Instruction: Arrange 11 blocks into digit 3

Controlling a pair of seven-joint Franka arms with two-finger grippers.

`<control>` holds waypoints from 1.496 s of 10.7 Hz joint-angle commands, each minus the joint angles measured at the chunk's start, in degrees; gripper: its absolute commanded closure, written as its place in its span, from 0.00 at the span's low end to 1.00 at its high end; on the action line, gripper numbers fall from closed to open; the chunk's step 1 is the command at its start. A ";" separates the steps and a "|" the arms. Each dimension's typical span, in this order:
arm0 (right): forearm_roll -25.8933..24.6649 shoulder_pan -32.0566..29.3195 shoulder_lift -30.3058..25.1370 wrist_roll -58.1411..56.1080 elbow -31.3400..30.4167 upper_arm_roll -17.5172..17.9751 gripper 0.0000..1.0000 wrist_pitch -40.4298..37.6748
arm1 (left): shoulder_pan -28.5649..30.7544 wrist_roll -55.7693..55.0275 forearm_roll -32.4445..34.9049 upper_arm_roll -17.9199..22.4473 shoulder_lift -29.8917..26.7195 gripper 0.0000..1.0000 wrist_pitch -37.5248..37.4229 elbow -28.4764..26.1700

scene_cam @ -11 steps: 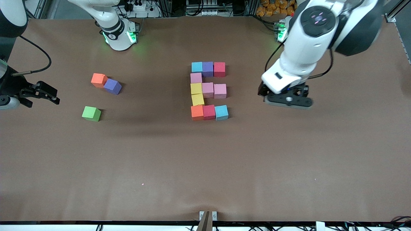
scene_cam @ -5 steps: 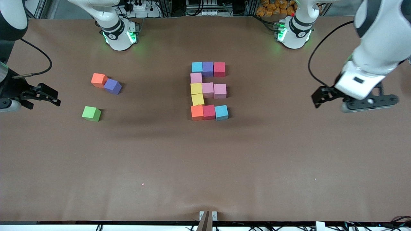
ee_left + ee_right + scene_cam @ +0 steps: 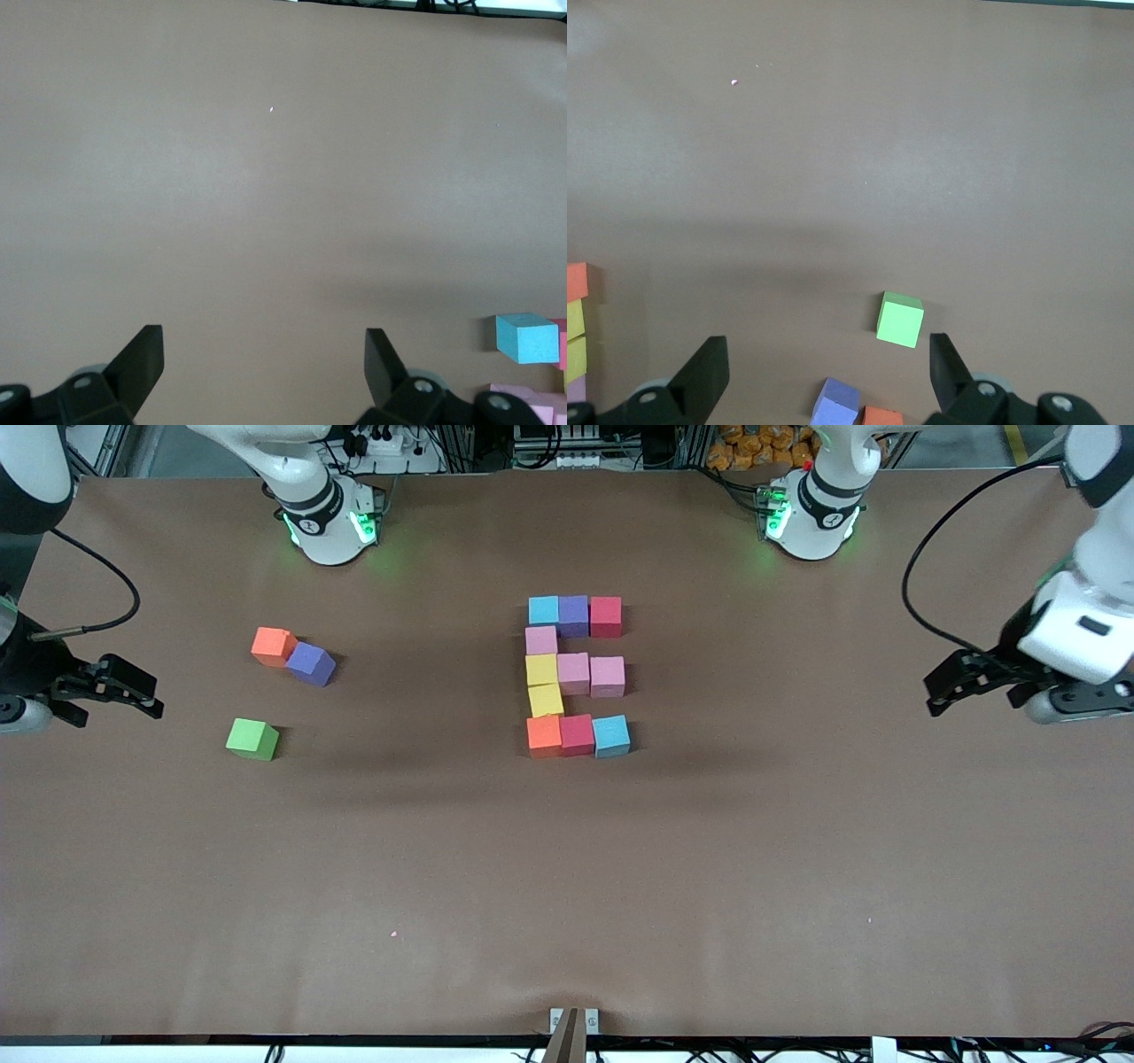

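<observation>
1. The digit 3 sits in the upper centre of the front view, a block figure of touching cubes on the brown tabletop.
2. Its top bar reads light blue, purple, red; the middle bar yellow, pink, pink; the bottom bar orange, red, light blue. A single pink cube and a single yellow cube link the bars down one side.
3. Three loose cubes lie toward the right arm's end: an orange cube touching a purple cube, and a green cube lower in the frame.
4. The left gripper hangs at the right edge of the frame, fingers spread and empty.
5. The right gripper hangs at the left edge, fingers spread, holding nothing.
</observation>
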 commanded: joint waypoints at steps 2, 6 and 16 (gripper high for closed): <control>-3.91 0.06 0.63 1.03 0.10 0.07 0.00 -1.19 | -3.27 3.28 -1.50 4.27 -2.67 0.00 -1.62 -0.86; -3.91 0.06 0.71 1.04 0.10 0.07 0.00 -1.19 | -3.89 3.11 -0.88 4.98 -2.84 0.00 -4.07 0.89; -3.82 0.23 0.89 1.12 0.10 0.16 0.00 -1.10 | -5.11 2.93 -1.15 7.97 -3.19 0.00 -9.44 1.52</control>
